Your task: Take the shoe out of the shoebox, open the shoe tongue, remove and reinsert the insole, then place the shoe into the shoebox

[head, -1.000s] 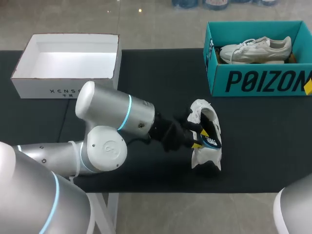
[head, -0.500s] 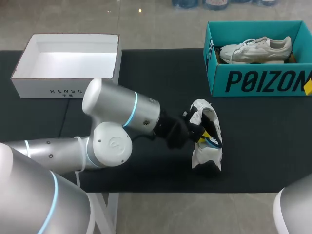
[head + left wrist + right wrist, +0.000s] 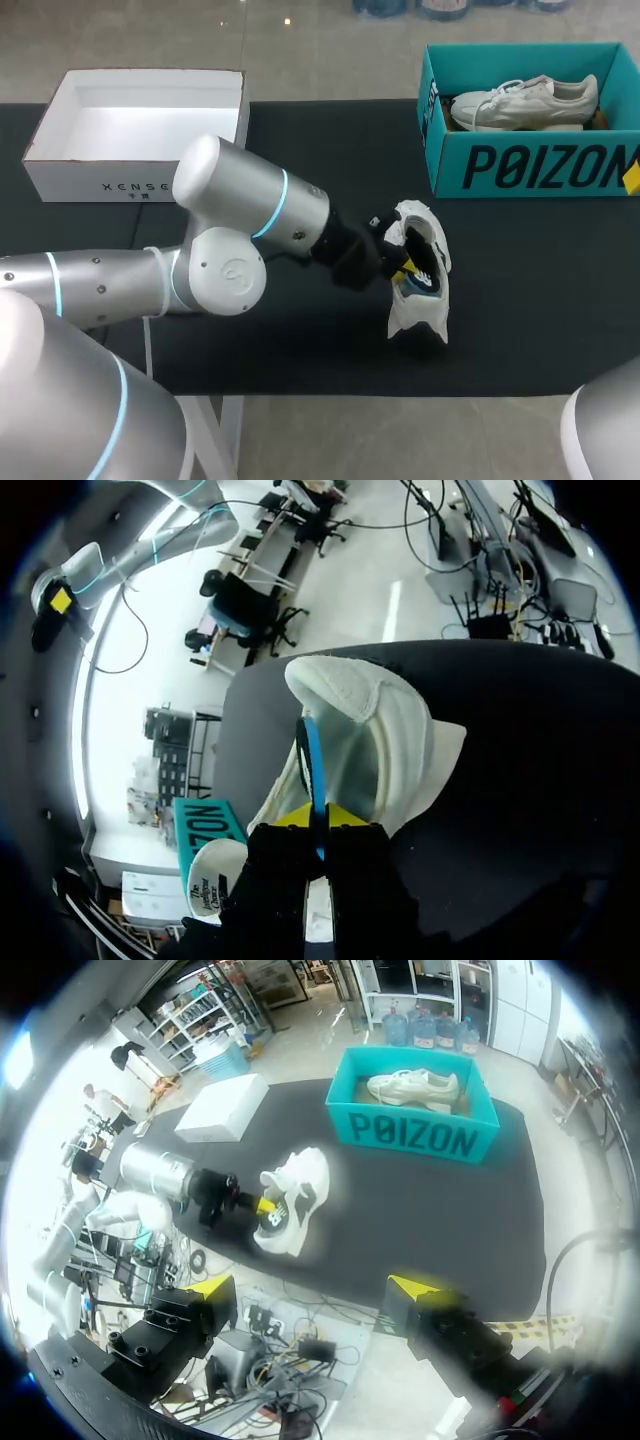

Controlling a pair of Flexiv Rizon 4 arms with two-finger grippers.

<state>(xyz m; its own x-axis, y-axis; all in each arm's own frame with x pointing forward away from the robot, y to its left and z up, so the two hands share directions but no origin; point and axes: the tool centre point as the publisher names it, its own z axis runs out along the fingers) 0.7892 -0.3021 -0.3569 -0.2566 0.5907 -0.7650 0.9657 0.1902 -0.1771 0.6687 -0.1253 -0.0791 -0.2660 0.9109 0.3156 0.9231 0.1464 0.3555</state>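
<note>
Pinching the blue-edged insole (image 3: 311,770) between its two yellow tips, my left pincer (image 3: 320,820) is narrow, closed on that thin sheet from both sides. The insole stands on edge in the mouth of the white sneaker (image 3: 390,730), with its far end down inside and its near end in my grip. From above, the left pincer (image 3: 405,270) meets the sneaker (image 3: 412,315) from its side, and the sneaker rests on the dark counter (image 3: 520,280), out of any box, with its tongue pulled back and the opening gaping.

I judge the step in hand to be the insole work. The sneaker is out and the tongue is open, but the insole (image 3: 420,283) is neither free of the shoe nor lying flat in it. I cannot tell whether it is coming out or going back in.

If it is coming out, the next move is a steady draw along the line of the opening, so the sneaker does not drag with it. If it is going in, the toe end must slide under the tongue before I let go.

My right pincer (image 3: 315,1290) hangs wide and empty, high off the counter's near edge, well apart from the sneaker (image 3: 290,1205). Beyond the sneaker, the white shoebox (image 3: 130,180) sits open and bare, while the teal shoebox (image 3: 530,165) holds a second sneaker (image 3: 525,100).
</note>
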